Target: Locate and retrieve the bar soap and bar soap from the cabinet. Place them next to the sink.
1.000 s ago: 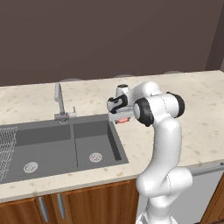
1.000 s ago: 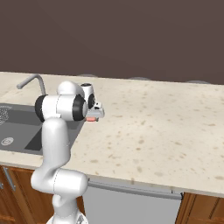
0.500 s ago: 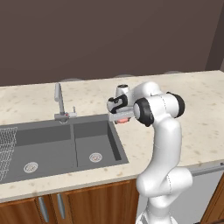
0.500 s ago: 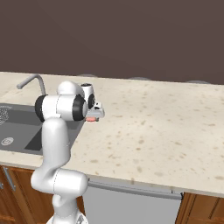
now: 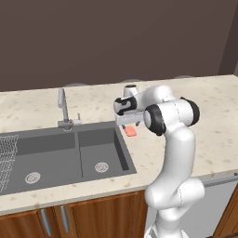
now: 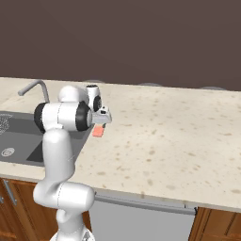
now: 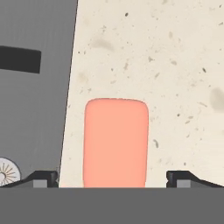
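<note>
One salmon-pink bar soap (image 5: 132,131) lies flat on the speckled counter, just right of the dark grey sink (image 5: 93,148). My gripper (image 5: 129,123) hangs directly over it, open, its fingers pointing down. In the hand view the bar soap (image 7: 115,142) sits between my two spread fingertips (image 7: 43,177) without touching them, and the sink's edge (image 7: 35,109) runs along its left. From the right the bar soap (image 6: 98,131) peeks out under the gripper (image 6: 100,122). The cabinet is below the counter.
A slim silver faucet (image 5: 62,104) stands behind the sink's divider. A wire rack (image 5: 4,158) lines the left basin's left side. A round drain (image 7: 6,171) shows in the near basin. Beige counter (image 6: 179,136) stretches wide to the right.
</note>
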Robot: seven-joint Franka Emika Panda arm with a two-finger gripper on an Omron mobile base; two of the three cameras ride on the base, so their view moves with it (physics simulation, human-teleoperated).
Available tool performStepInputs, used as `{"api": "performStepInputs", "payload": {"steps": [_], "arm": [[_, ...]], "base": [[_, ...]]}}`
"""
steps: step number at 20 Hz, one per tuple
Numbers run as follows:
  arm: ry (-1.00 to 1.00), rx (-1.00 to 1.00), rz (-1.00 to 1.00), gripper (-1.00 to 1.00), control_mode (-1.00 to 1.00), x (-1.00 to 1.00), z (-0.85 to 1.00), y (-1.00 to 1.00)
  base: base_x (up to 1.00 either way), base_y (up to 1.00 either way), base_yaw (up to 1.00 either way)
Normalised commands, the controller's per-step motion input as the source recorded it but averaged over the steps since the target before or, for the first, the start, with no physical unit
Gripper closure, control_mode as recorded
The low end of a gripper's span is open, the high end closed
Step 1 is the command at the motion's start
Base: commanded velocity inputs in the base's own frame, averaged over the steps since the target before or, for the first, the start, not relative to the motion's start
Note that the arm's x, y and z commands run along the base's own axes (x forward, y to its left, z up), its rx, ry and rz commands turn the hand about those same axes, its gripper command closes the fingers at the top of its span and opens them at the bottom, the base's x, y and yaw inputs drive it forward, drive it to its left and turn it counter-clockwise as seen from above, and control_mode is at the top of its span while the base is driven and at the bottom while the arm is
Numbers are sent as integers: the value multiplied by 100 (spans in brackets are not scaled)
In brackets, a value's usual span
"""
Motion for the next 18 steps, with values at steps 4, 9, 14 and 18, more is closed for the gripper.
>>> {"api": "performStepInputs", "payload": {"steps": [4, 9, 14, 18], "arm": [[0, 0, 0, -100, -100, -49, 28, 0], [0, 0, -2, -100, -100, -92, 17, -3], [-5, 0, -2, -100, -100, -100, 17, -12], [-13, 2, 0, -100, -100, -100, 19, -14]], "base": [[0, 0, 0], [0, 0, 0], [0, 0, 0], [0, 0, 0]]}}
